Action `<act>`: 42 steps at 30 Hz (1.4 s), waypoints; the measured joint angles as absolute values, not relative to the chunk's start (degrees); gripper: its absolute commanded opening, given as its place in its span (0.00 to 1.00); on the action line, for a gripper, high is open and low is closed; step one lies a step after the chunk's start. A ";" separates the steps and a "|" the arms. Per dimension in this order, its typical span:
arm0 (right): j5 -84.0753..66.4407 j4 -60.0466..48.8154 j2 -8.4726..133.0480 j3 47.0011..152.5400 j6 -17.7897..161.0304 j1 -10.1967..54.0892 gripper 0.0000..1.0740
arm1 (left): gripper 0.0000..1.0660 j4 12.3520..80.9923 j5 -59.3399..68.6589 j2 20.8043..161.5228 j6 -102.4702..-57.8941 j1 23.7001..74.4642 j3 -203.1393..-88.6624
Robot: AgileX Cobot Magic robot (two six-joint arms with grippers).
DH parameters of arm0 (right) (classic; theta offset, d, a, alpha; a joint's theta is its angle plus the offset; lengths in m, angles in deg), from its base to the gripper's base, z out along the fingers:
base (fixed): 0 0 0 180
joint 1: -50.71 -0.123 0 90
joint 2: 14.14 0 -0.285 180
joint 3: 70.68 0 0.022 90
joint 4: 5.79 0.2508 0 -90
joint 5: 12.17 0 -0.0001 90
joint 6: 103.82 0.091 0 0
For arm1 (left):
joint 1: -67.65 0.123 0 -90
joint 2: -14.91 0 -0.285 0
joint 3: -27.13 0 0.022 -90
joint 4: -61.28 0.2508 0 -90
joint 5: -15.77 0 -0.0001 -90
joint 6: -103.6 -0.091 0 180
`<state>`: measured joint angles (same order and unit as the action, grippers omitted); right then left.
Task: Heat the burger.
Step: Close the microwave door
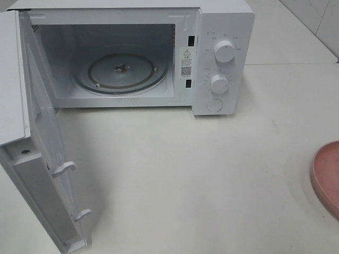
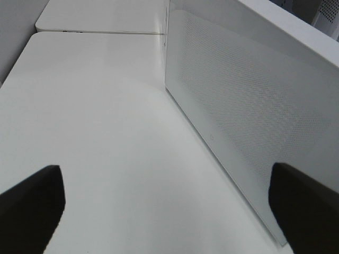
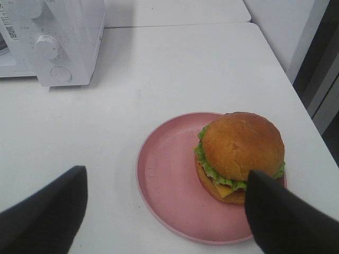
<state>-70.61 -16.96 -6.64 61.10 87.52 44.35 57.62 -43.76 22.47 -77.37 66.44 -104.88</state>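
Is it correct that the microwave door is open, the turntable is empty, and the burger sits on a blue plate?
Not quite: the plate under the burger is pink, not blue, as the right wrist view shows. The rest holds: the microwave door is open and the turntable is empty.

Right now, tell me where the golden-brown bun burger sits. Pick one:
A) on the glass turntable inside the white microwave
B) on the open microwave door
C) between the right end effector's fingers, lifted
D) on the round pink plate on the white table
D: the right wrist view shows the golden-brown bun burger resting on the round pink plate, and the glass turntable in the white microwave is bare.
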 measured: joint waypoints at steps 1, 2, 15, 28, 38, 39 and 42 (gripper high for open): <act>-70.61 -16.96 -6.64 61.10 87.52 44.35 0.71 | 0.88 57.62 -43.30 22.47 -76.40 66.44 -105.05; -70.61 -16.96 -6.64 61.10 87.52 44.35 0.71 | 0.86 57.62 -42.95 22.47 -75.83 66.44 -105.11; -70.61 -16.96 -6.64 61.10 87.52 44.35 0.71 | 0.42 57.84 -33.90 35.64 -74.80 66.44 -105.62; -70.61 -16.90 -6.64 61.10 87.46 44.35 0.71 | 0.00 58.30 -17.17 52.55 -75.31 66.44 -104.76; -70.61 -16.90 -6.64 61.10 87.46 44.35 0.71 | 0.00 58.59 6.55 64.35 -76.40 66.44 -96.63; -70.61 -16.90 -6.64 61.10 87.46 44.35 0.71 | 0.00 58.59 6.55 64.35 -76.40 66.44 -96.63; -70.61 -16.90 -6.64 61.10 87.46 44.35 0.71 | 0.00 58.59 14.40 68.02 -76.40 66.44 -94.39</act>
